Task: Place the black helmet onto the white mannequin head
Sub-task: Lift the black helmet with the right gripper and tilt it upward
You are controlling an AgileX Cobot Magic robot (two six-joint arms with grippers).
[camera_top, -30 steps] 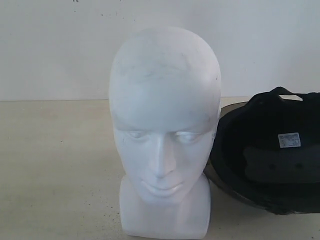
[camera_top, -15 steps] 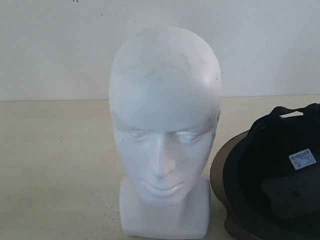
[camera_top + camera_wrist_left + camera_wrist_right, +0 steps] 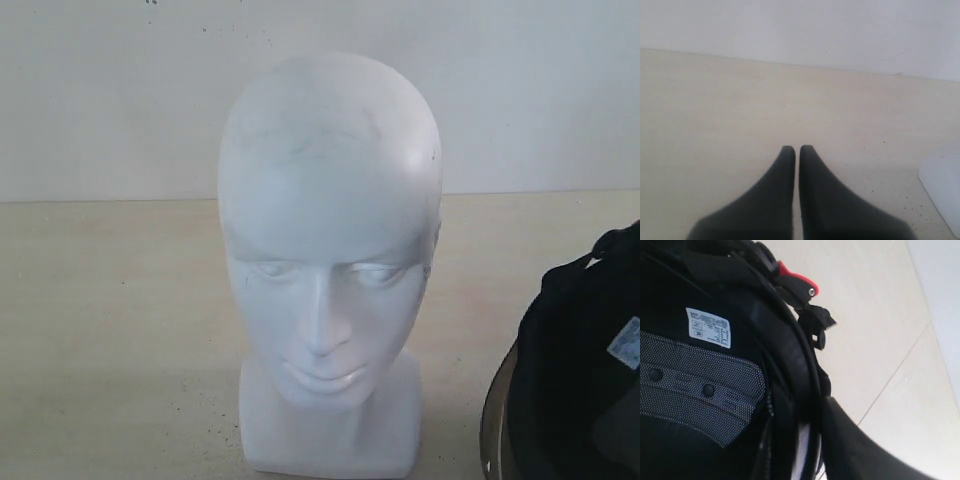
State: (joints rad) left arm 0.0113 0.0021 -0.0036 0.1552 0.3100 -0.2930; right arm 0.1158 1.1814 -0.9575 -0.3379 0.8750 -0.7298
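Note:
The white mannequin head [image 3: 328, 265] stands upright in the middle of the exterior view, facing the camera; its base corner [image 3: 942, 192] shows in the left wrist view. The black helmet [image 3: 575, 375] is at the right edge, opening towards the camera, partly cut off. In the right wrist view its padded inside [image 3: 715, 390] fills the left half of the picture, and my right gripper [image 3: 810, 412] clamps the rim: one finger [image 3: 855, 445] lies outside the shell, the other is hidden inside. My left gripper [image 3: 797, 149] hangs shut and empty over bare tabletop.
A pale tabletop [image 3: 110, 330] runs back to a white wall [image 3: 100, 90]. A red strap buckle [image 3: 795, 280] hangs off the helmet's rim. The smoky visor edge [image 3: 492, 420] shows low on the right.
The helmet has slid right and downward, away from the head and largely out of the exterior view. The head has not moved.

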